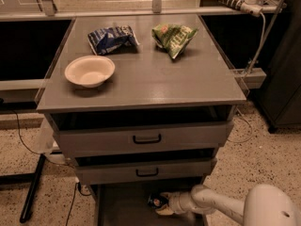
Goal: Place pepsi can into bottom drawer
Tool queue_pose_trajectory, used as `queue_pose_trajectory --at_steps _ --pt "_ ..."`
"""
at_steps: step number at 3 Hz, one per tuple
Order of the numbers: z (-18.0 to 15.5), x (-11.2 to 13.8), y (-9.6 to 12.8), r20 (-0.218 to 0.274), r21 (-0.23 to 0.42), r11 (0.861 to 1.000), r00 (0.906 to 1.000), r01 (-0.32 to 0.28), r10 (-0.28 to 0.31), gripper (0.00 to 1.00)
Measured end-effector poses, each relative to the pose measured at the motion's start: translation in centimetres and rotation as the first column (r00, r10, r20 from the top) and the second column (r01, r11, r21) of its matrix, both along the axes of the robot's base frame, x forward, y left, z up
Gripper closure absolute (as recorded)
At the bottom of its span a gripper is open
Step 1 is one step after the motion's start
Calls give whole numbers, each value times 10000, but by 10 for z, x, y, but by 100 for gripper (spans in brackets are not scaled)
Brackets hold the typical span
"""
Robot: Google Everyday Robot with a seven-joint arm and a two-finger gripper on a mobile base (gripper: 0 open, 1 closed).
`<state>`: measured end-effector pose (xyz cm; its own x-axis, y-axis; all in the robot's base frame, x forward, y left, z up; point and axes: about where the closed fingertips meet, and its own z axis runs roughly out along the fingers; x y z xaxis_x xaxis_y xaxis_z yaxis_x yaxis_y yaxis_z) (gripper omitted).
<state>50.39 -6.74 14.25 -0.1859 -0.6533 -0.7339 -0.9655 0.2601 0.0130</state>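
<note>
The pepsi can is a small dark blue can low in the open bottom drawer, a grey flat-floored tray pulled out under the cabinet. My gripper reaches in from the lower right on a white arm and sits right against the can, at its right side. The can appears to rest on or just above the drawer floor near the drawer's right half.
Above the tray are two grey drawer fronts with black handles. On the cabinet top lie a white bowl, a blue-and-white snack bag and a green snack bag. A black stand leg is at the lower left.
</note>
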Motion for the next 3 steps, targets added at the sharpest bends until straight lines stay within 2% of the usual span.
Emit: queue_pose_trajectory --at_steps 1,2,3 --pt "0 0 0 0 0 10000 10000 0 0 12" --pt "0 0 0 -1 1 10000 10000 -1 1 0" --pt "0 0 0 -1 1 10000 10000 -1 1 0"
